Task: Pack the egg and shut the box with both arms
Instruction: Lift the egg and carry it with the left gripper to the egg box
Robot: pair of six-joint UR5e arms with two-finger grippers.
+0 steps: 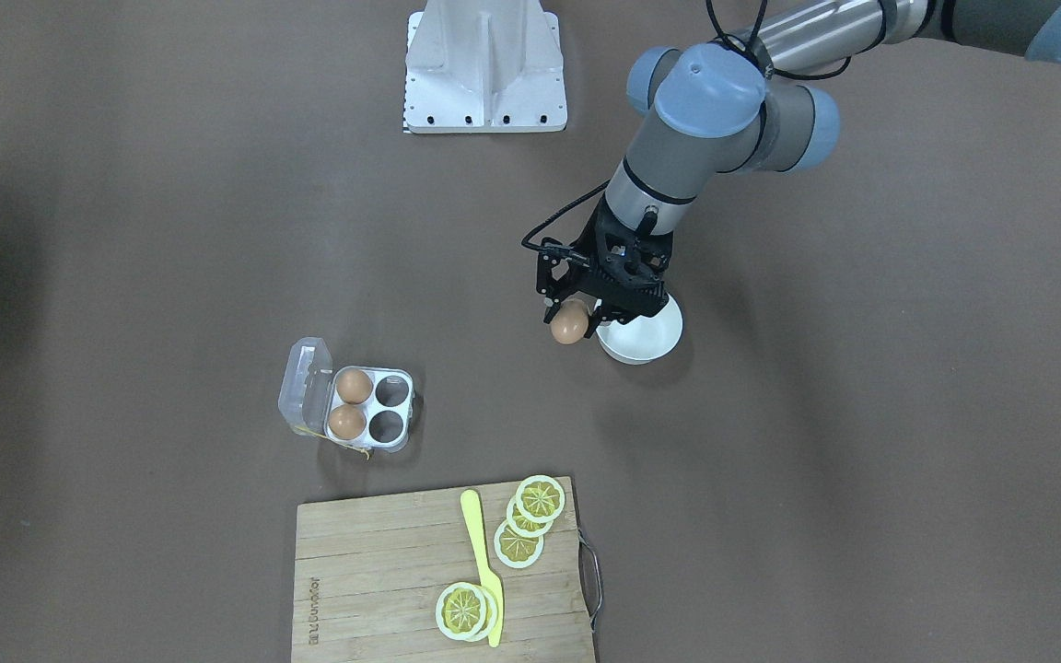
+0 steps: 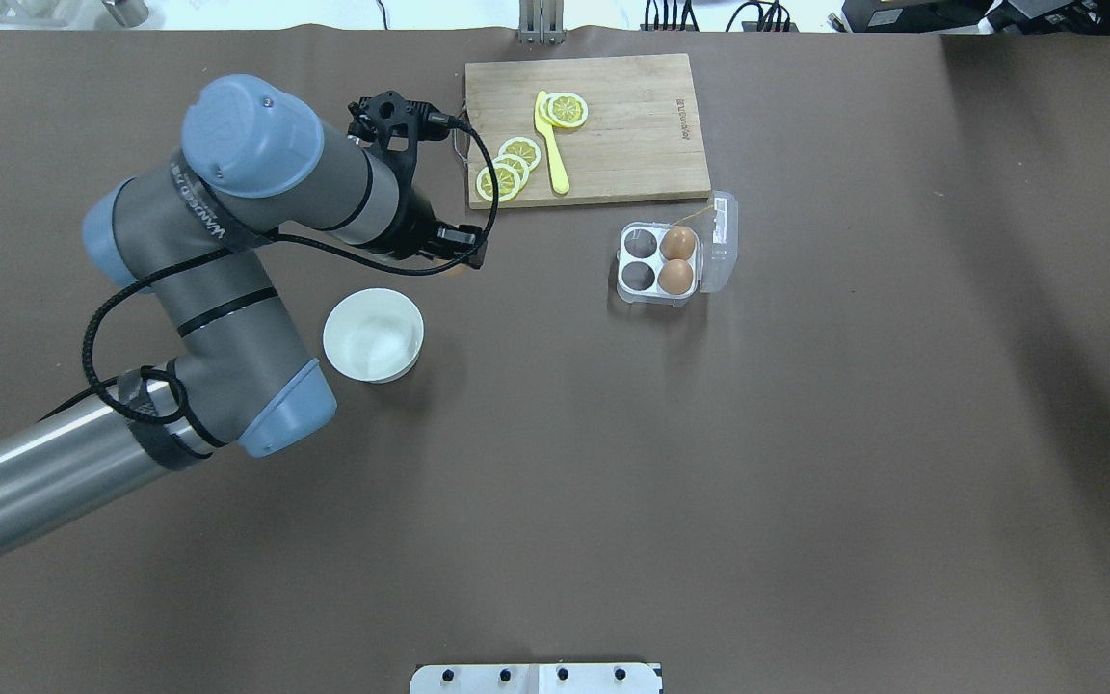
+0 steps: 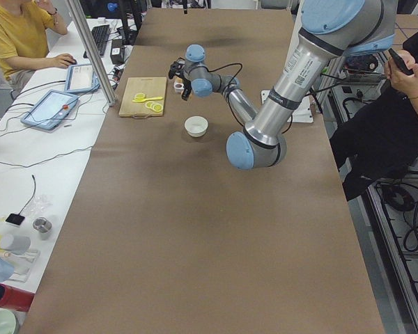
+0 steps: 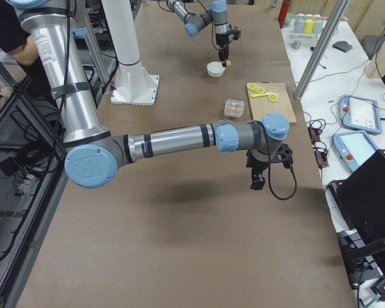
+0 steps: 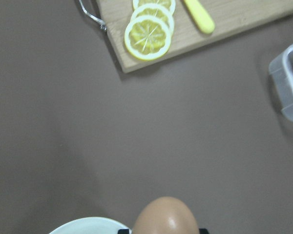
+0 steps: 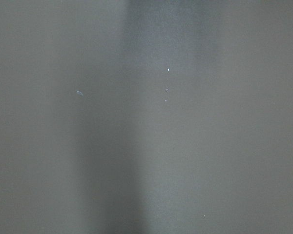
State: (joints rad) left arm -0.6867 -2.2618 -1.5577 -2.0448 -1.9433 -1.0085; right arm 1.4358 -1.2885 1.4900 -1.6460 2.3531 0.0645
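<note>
My left gripper [image 1: 575,315] pinches the egg [image 1: 569,328] near the white bowl [image 1: 646,337]. I'd centre over a free cell [image 1: 388,424] in the egg carton [image 1: 409,406]; lower gently.

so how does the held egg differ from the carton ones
The held tan-brown egg hangs in the left black tool; the carton eggs sit in the clear plastic carton. The held egg is by the white bowl; the carton eggs by the wooden board. Same colour.

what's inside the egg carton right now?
In the egg carton, two brown eggs fill the two cells nearest the open lid; the other two cells are empty. Cell bottoms under the eggs are hidden.
</note>
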